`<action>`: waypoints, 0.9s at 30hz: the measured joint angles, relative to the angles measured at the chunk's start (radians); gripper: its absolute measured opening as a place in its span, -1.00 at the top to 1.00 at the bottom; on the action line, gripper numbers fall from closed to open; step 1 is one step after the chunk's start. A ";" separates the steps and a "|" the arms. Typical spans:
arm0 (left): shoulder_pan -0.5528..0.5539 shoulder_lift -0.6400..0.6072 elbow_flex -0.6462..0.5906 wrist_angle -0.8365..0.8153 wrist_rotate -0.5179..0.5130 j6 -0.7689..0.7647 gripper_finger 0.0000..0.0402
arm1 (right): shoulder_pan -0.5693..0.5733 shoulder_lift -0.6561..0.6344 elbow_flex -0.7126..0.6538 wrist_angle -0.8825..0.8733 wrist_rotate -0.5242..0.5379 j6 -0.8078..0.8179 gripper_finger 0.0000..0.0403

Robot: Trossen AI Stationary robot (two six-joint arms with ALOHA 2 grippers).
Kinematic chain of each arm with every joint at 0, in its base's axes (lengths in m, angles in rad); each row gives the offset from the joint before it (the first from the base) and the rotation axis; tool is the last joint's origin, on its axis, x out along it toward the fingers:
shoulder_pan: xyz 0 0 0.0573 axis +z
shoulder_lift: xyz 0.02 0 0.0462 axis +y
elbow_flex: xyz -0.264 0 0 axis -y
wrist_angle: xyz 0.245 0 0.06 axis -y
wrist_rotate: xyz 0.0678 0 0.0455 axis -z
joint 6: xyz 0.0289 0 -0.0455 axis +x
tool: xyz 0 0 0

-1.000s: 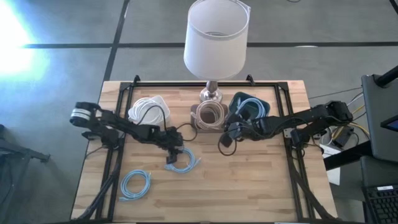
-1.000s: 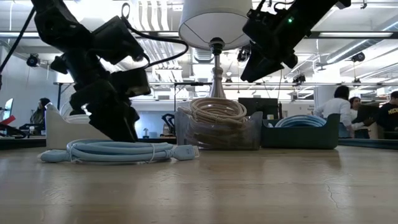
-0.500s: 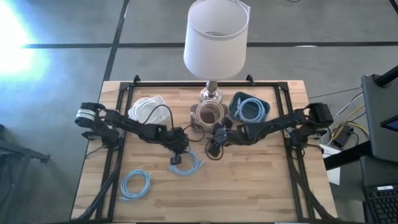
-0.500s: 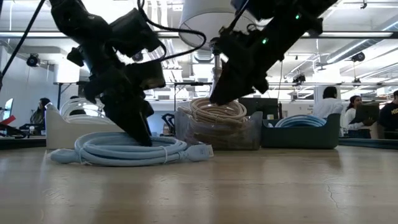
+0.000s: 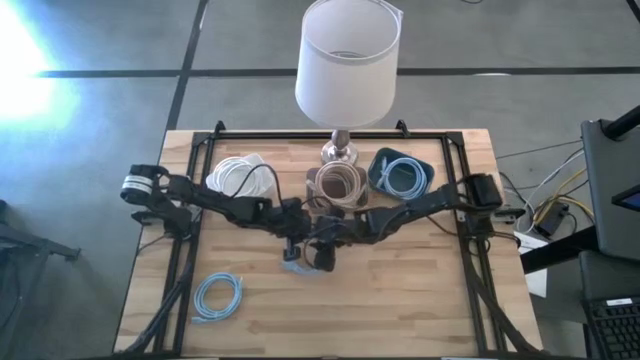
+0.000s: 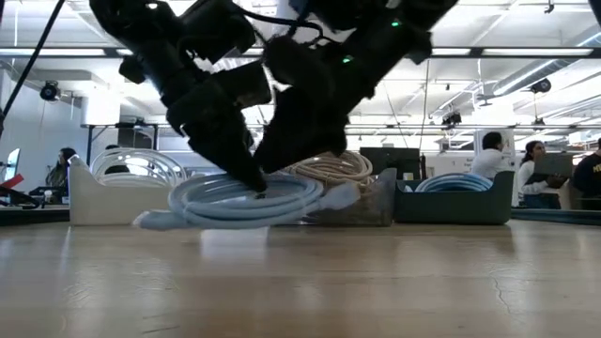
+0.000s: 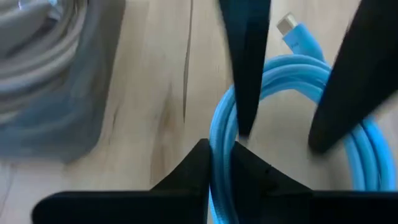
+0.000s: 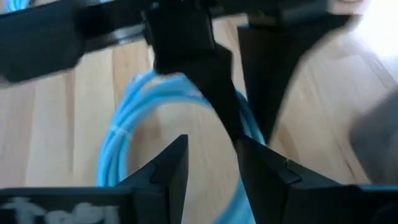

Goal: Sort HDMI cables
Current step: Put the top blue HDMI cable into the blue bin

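Blue coil hangs off the tabletop — we see left tool pinching it, right tool spread at its three o'clock.

wooden table, blue coil, three bins, lamp

Both arms reached inward until the left gripper, its fingers pinched together, met the right gripper, whose fingers stood parted just beside it, the two crossing tip to tip low over the middle.
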 joint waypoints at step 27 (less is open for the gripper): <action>-0.040 -0.020 0.021 0.002 -0.019 0.038 0.77 | 0.041 0.029 0.138 -0.340 0.076 0.005 0.41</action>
